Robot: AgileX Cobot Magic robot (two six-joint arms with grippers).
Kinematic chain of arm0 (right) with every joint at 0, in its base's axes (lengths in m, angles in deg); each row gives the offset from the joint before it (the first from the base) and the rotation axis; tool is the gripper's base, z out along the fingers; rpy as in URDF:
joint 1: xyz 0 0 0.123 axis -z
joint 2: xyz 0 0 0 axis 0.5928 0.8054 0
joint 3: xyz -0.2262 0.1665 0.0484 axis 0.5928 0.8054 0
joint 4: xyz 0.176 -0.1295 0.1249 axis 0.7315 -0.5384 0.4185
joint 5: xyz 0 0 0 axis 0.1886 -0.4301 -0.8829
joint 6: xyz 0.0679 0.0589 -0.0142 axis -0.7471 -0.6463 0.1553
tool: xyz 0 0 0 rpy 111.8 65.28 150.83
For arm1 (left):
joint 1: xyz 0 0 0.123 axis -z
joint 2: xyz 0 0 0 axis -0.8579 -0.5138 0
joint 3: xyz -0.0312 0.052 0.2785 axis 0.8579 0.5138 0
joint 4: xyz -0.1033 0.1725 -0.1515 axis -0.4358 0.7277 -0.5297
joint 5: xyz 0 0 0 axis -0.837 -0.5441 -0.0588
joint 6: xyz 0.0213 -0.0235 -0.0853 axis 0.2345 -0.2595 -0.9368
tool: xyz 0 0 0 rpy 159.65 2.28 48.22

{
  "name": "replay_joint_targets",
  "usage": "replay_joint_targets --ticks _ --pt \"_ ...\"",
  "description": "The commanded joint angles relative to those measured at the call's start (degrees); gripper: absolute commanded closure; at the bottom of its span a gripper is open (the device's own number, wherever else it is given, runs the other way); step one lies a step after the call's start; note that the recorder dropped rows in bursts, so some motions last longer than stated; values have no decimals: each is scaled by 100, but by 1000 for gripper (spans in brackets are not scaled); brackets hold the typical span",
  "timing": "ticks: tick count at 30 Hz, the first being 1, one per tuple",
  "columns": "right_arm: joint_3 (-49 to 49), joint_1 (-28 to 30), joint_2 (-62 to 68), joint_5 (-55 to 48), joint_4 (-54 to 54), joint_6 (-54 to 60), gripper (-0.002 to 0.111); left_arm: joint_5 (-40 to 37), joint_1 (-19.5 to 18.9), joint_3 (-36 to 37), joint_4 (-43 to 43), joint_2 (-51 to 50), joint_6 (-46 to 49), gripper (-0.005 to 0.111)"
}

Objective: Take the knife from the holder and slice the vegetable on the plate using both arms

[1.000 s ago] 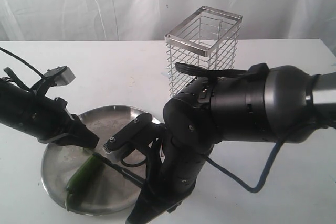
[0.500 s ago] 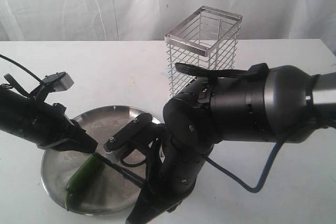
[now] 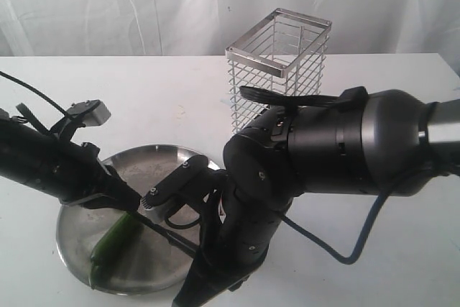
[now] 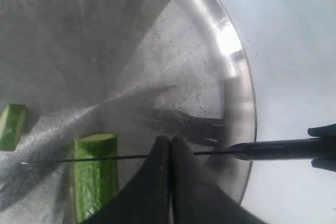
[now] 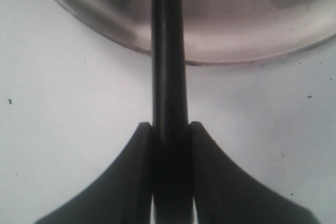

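The plate (image 3: 75, 246) sits on the white desk (image 3: 144, 98) at about 7 o'clock in the exterior view. The wire holder (image 3: 277, 70) stands upright at about 1 o'clock from it, well apart. The cucumber (image 3: 115, 241) lies in the plate's 7 o'clock part, its length running from 7 toward 1 o'clock.

The right arm (image 3: 338, 149) comes in from 3 o'clock and bends down over the plate's 4 o'clock rim. The right gripper (image 5: 169, 127) is clamped on the knife (image 5: 169, 51), with one finger on each side of the straight black handle. From there the knife reaches over the rim into the plate, its slim blade pointing toward 10 o'clock.

The left arm (image 3: 43, 170) comes in from 9 o'clock. The left gripper (image 4: 169, 140) is clenched, its two fingers pressed flat together with nothing between them. Its tips are down at the blade, just beside the cucumber. Whether they touch the blade or the plate cannot be told.

The left wrist view shows the thin blade lying across the longer part of the cucumber, close to its flat, pale cut face. A small cut-off piece (image 4: 10, 127) lies apart from it on the plate.
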Motion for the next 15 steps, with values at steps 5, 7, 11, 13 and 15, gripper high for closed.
replay_joint_targets --ticks 5,7,11,13,15 --pt "22 -7 -12 37 -37 60 108 -31 29 12 -108 7 20 107" --pt "22 -7 -12 37 -37 60 108 -31 29 12 -108 7 20 107" --pt "22 -7 -12 37 -37 60 108 87 29 12 -97 -31 20 107" --pt "22 -7 -12 37 -37 60 108 278 29 69 -97 -208 20 107" --pt "22 -7 -12 37 -37 60 108 545 104 148 -109 -531 83 107"
